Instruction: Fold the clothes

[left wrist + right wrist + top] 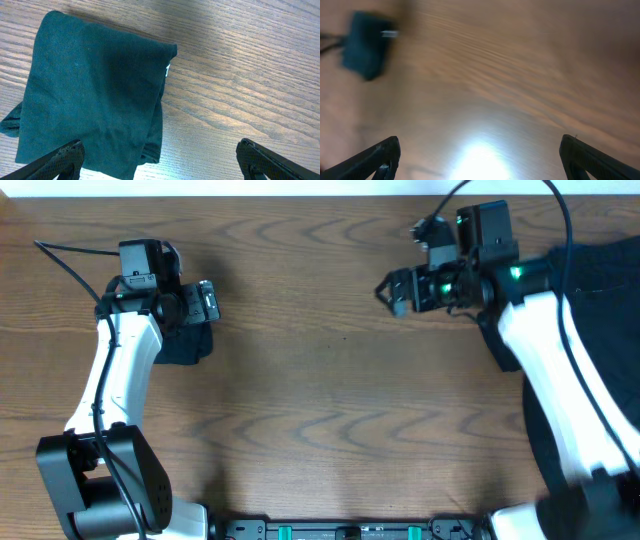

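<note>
Overhead, we found the left gripper (200, 305) near the table's (340, 410) far left corner, hovering over a small folded garment (190, 345), jaws spread wide and holding nothing. The left wrist view agreed: the dark rectangle lay flat on the wood beneath the fingers (65, 160), a tiny white tag (167, 70) peeping from its edge, though we could not tell whether the left one touched the cloth. The right gripper (392, 290) was moving fast, equally wide and empty, near the far edge, right of centre, over bare wood; its wrist view was blurred. A dark heap of clothes (615, 330) lay along the right edge, partly under the right arm.

We judged that one piece was folded and set aside, so the step in hand was fetching the next. That called for the right arm to turn to the heap, pinch a single garment at a hem or shoulder, and draw it to the middle of the table, where both grippers could spread it flat.
</note>
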